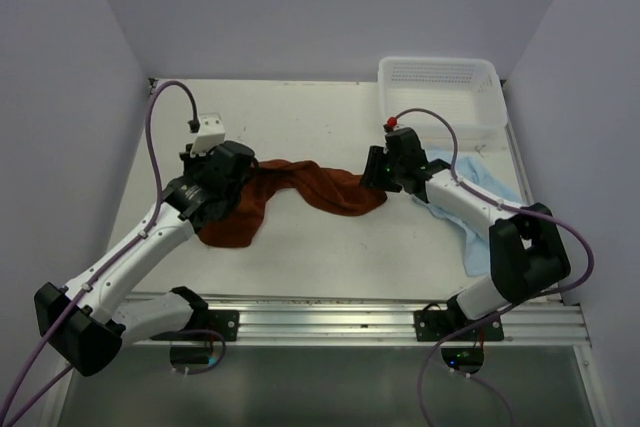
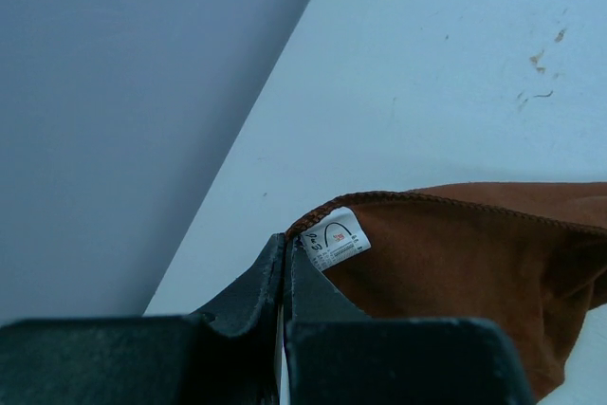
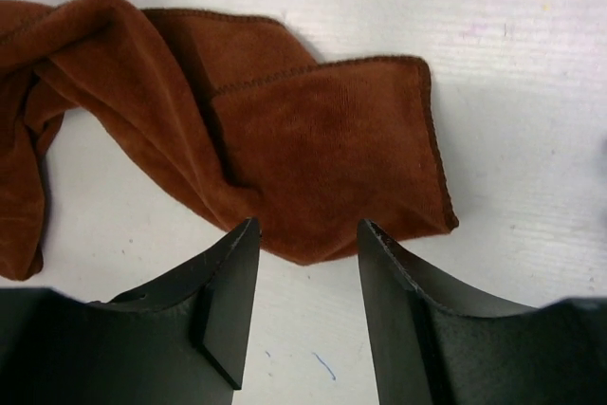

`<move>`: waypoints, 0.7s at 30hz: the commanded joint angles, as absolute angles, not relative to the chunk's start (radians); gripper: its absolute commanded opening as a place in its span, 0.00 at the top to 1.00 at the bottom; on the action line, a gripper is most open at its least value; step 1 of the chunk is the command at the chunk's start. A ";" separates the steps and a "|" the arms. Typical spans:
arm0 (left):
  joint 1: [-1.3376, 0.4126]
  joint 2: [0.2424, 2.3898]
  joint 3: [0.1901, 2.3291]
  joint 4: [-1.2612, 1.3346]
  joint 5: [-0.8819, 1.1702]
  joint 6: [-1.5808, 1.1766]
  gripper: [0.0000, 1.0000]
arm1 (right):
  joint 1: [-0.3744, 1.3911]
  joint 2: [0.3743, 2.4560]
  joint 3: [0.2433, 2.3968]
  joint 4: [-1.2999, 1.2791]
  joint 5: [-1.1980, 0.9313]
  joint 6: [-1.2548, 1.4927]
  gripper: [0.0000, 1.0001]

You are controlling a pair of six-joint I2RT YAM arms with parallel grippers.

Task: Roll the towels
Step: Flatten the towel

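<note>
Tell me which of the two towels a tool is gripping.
The brown towel: the left tool is shut on its corner by the label. The light blue towel lies beneath the right arm, in neither tool.

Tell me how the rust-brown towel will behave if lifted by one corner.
Probably floppy: the rust-brown towel lies twisted and bunched, so it should sag. Likely not slippery: its pile looks napped, and the left gripper pinches a thin corner.

White arm links (image 1: 140,247), black joints (image 1: 525,255), purple cables (image 1: 149,147), dark wedge-shaped pincer fingers (image 3: 228,291)
</note>
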State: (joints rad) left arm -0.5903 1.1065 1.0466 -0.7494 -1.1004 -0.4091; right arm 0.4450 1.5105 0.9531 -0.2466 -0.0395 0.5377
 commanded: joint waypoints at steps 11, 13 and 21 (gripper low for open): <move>-0.594 0.970 0.919 -0.605 -1.192 -0.393 1.00 | 0.446 1.715 1.129 -0.244 0.117 0.476 0.46; -0.592 0.950 0.890 -0.569 -1.178 -0.370 1.00 | 0.446 1.735 1.132 -0.230 0.080 0.476 0.46; -0.592 0.948 0.882 -0.540 -1.131 -0.356 1.00 | 0.446 1.734 1.060 -0.181 0.006 0.503 0.85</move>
